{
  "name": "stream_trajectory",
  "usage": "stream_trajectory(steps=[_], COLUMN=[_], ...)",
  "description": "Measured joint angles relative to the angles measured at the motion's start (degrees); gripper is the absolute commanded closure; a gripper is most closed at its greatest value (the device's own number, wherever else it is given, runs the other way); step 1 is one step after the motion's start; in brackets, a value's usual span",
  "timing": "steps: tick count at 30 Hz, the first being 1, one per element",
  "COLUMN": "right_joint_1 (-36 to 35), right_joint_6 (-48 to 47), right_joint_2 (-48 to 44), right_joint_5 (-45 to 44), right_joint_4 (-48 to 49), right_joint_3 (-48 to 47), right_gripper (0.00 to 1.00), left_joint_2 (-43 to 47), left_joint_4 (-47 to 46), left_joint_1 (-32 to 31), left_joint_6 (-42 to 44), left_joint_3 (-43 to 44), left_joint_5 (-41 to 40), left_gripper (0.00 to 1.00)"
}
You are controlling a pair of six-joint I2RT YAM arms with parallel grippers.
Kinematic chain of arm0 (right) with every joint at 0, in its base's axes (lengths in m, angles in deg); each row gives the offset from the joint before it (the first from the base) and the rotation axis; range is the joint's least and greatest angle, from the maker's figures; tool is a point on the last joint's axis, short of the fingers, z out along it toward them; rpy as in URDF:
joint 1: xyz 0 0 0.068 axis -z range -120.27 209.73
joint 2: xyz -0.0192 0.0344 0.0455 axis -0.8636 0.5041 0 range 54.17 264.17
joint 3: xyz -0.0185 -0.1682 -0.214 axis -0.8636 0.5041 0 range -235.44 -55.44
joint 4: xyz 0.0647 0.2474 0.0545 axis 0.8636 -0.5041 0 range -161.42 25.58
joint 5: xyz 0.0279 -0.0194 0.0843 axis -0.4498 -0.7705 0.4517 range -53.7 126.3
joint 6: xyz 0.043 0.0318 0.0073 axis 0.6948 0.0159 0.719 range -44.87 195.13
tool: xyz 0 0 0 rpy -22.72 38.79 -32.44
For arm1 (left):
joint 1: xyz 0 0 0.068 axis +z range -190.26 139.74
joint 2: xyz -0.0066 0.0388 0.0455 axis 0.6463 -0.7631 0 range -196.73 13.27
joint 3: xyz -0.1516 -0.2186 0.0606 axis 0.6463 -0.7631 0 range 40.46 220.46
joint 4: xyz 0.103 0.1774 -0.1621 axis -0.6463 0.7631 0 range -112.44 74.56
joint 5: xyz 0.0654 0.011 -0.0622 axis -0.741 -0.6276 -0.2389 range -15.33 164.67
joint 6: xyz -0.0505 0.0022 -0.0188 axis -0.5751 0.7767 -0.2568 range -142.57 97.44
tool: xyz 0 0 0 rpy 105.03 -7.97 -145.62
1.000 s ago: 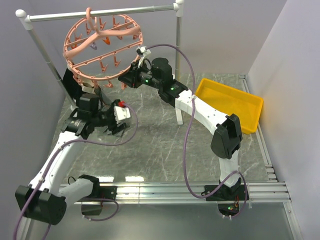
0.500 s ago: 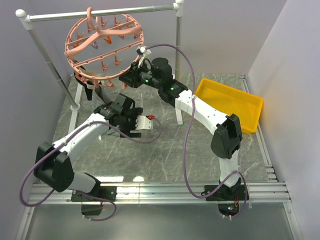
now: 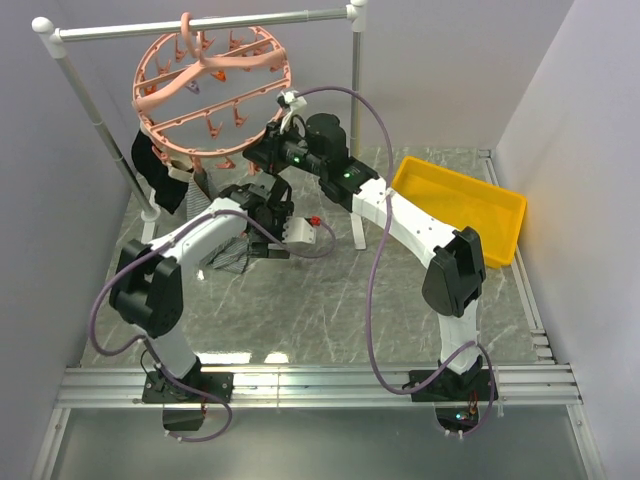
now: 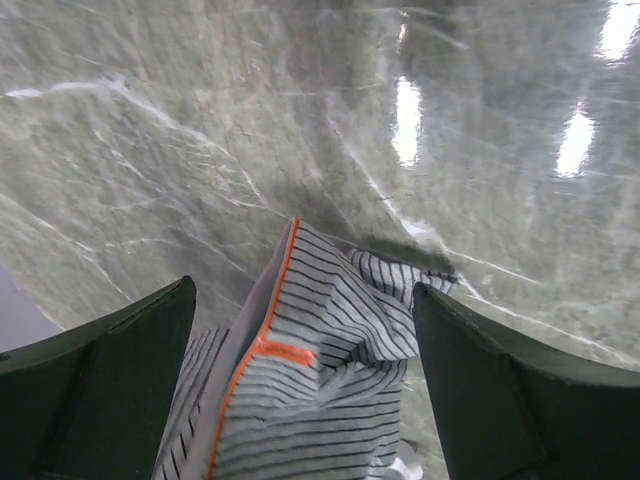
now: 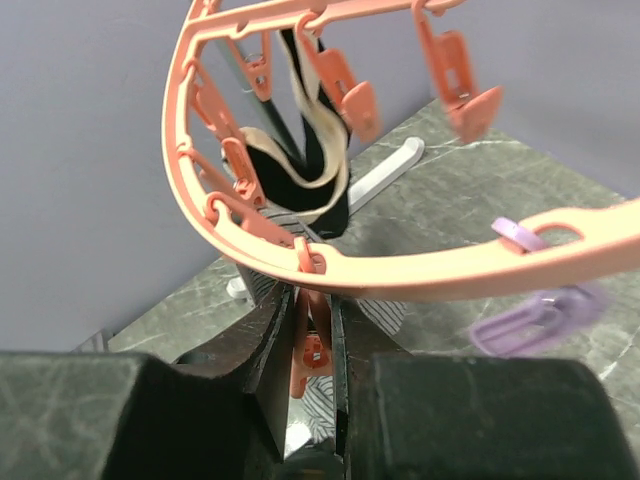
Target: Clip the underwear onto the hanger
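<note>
At the low rim of the tilted salmon-pink plastic ring hanger (image 3: pixel 210 90), right gripper (image 5: pixel 312 310) pinches one pink clip (image 5: pixel 306 355). Left gripper (image 4: pixel 302 290) is spread wide, straddling the crumpled striped grey underwear (image 4: pixel 320 350), whose orange seam runs lengthwise, away from the wrist.

Between the spread fingers of my left claw (image 4: pixel 302 290), the underwear (image 4: pixel 330 380) runs off the bottom edge. Right of my right claw (image 5: pixel 312 310) a purple clip (image 5: pixel 530 325) is blurred. The pink clip (image 5: pixel 305 360) it pinches vanishes low between the fingers, and the hanger (image 5: pixel 420 275) runs out of frame above.
</note>
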Motion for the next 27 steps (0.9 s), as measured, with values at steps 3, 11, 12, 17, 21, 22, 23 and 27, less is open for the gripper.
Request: stream_trajectory(steps=[3,11,12,17,21,22,23,27], right_joint_1=[-0.3,-0.6,-0.6,-0.6,-0.6,-0.6,-0.6,-0.6], right_joint_6=[0.0,0.0,0.0,0.0,0.2,0.2,0.2,0.2], right_joint_2=[0.0,0.0,0.0,0.0,0.0,0.0,0.0,0.0], right_joint_5=[0.0,0.0,0.0,0.0,0.0,0.0,0.0,0.0], right_joint_4=[-0.3,-0.4,-0.4,-0.4,-0.4,-0.4,-0.4,-0.4], right_joint_3=[0.0,0.0,0.0,0.0,0.0,0.0,0.0,0.0], right_gripper=[1.0,1.0,1.0,1.0,1.0,1.0,1.0,1.0], left_joint_2=[-3.3,-6.5,-6.6,-9.5,-12.5,-13.2,-14.0,-15.6], left_joint_4=[0.8,1.7,1.9,3.4,4.6,5.2,5.6,6.6], left_joint_1=[0.0,-0.1,-0.2,-0.3,-0.3,-0.3,-0.3,-0.3], left_joint_6=[-0.1,0.0,0.1,0.2,0.0,-0.1,-0.1,-0.2], left_joint_3=[2.4,4.8,4.9,6.8,7.8,8.3,8.9,10.4], left_joint_5=[-1.4,-4.7,-5.1,-8.3,-10.6,-11.1,-11.6,-13.0], left_gripper=[0.03,0.01,0.01,0.01,0.02,0.02,0.02,0.04])
